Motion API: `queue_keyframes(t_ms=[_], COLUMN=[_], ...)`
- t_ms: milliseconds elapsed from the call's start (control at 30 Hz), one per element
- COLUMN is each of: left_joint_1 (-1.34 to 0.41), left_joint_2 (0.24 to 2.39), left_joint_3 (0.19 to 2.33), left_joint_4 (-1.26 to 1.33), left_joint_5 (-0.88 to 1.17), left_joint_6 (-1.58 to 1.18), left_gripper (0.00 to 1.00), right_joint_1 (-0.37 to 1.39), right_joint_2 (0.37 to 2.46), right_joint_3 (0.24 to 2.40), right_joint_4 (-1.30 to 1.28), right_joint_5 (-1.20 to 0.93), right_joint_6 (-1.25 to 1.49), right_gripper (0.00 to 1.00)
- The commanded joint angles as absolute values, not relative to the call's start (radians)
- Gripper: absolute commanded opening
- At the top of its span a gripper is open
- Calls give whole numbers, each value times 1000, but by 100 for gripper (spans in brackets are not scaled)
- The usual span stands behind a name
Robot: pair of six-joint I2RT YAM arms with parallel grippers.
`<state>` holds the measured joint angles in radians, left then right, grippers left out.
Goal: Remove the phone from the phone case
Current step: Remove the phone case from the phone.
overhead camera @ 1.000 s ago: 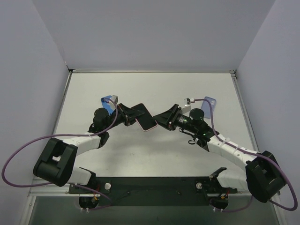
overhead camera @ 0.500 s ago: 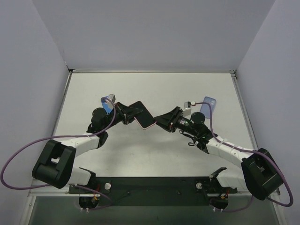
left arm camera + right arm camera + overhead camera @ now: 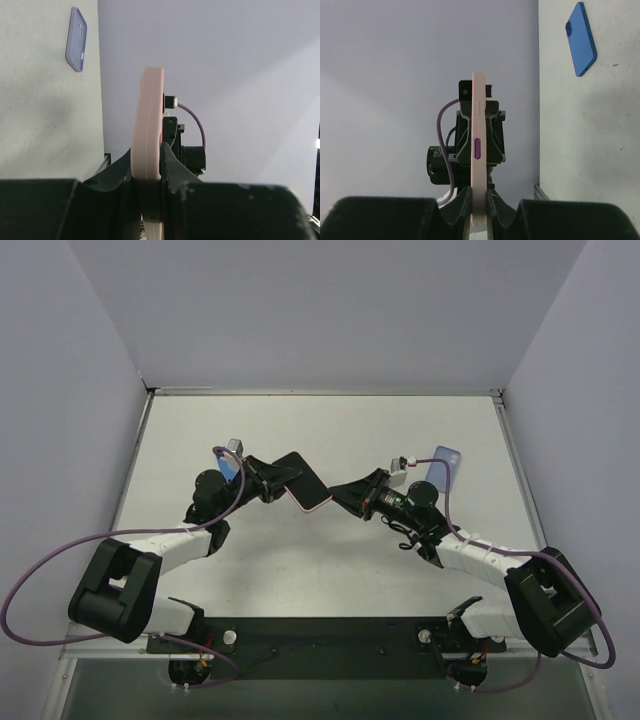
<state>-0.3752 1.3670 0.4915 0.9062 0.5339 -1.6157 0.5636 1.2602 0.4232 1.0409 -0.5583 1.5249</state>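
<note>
Status: left claw (image 3: 273,483) and right claw (image 3: 342,496) are both clamped on the same item, the phone (image 3: 300,478) seated in its pink case (image 3: 318,504). It hangs between the two claws, lifted off the surface (image 3: 330,430). Each claw has one end. In top view the claw tips are near each other across it.

Left wrist cam: left claw is narrow, fingers (image 3: 172,172) pressed on both faces of the pink case. Case is edge-on and upright, sticking straight out ahead of the claw. We see the right claw's body just past the far end, facing the cam. We can't split phone from case here, only the pink edge shows.

Right wrist cam: same pic mirrored. Right claw is narrow, fingers (image 3: 457,204) pinching the case edge-on. A purple side button (image 3: 478,148) sits ahead of the tips. Left claw's body is behind the far end.

Other stuff:
- Blue case (image 3: 581,39): flat on the surface, ahead and to the right of the right claw in its cam. In top view it's just behind the left wrist, partly hidden.
- Lavender case (image 3: 76,39): flat on the surface, ahead-left of the left claw in its cam. In top view it's beside the right wrist.
- Both lie well apart from the held phone.
</note>
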Motion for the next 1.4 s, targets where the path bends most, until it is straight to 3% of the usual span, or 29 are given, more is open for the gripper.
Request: queue_keyframes(t_ms=[0,167,433,1067,1267,1367], left_joint_1=[-370,-371,-380,-422,-430,-430], left_joint_2=[1330,1339,1332,1308,1279,1241], left_joint_3=[520,509,520,761,862,861], left_joint_4=[1077,1233,1404,1539,1485,1424], left_joint_5=[503,474,402,249,245,247], left_joint_6=[-1617,-1640,-1669,-1813,-1803,-1776], left_gripper=[0,0,0,0,0,0], right_joint_1=[575,583,609,710,710,706], right_joint_2=[1307,1342,1469,1572,1604,1591], right_joint_3=[433,449,479,778,844,842], right_joint_4=[1287,1351,1667,1667,1669,1550], right_joint_5=[-575,-555,-482,-382,-408,-484], right_joint_6=[1655,1753,2023,2129,2085,2012], right_gripper=[0,0,0,0,0,0])
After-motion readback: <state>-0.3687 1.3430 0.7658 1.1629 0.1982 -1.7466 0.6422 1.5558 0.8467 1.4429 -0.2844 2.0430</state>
